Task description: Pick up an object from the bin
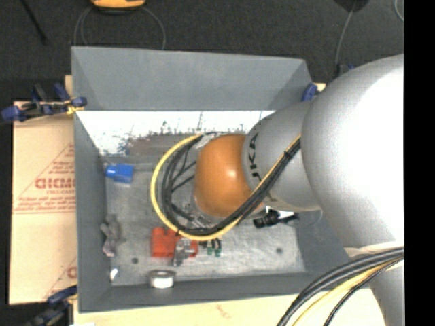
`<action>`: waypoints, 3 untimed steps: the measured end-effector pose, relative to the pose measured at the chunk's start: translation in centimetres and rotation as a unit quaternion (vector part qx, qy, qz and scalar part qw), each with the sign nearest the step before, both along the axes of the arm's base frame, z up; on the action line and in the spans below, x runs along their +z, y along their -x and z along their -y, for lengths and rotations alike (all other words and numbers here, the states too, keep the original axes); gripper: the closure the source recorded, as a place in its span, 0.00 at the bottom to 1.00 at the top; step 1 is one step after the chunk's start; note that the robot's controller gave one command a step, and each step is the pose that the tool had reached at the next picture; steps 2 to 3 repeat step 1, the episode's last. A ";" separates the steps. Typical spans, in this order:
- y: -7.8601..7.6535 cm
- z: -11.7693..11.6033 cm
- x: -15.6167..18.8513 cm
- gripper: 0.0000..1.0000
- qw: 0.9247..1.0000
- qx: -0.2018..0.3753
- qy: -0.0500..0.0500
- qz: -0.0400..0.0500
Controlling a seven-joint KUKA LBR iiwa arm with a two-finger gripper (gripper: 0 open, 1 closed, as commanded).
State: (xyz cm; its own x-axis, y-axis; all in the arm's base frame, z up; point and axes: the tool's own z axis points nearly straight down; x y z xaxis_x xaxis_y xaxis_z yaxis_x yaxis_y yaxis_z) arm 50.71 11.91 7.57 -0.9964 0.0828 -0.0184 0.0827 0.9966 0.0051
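Note:
My gripper (185, 248) is low in the bin's front middle, mostly hidden under the arm's orange cover and cables. It sits right against the right side of a red-orange block (162, 242) lying on the floor. A small green thing (215, 249) lies just to the gripper's right. A white round cap-like thing (162, 280) rests by the front wall, below the red block.
A blue block (119, 174) lies at the back left. A grey, knobbly piece (110, 238) lies by the left wall. A black and white thing (270, 218) shows under the arm at the right. The arm covers the bin's right half.

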 end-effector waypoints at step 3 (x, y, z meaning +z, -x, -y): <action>1.0 1.9 16.4 1.00 0.986 0.168 0.004 -0.005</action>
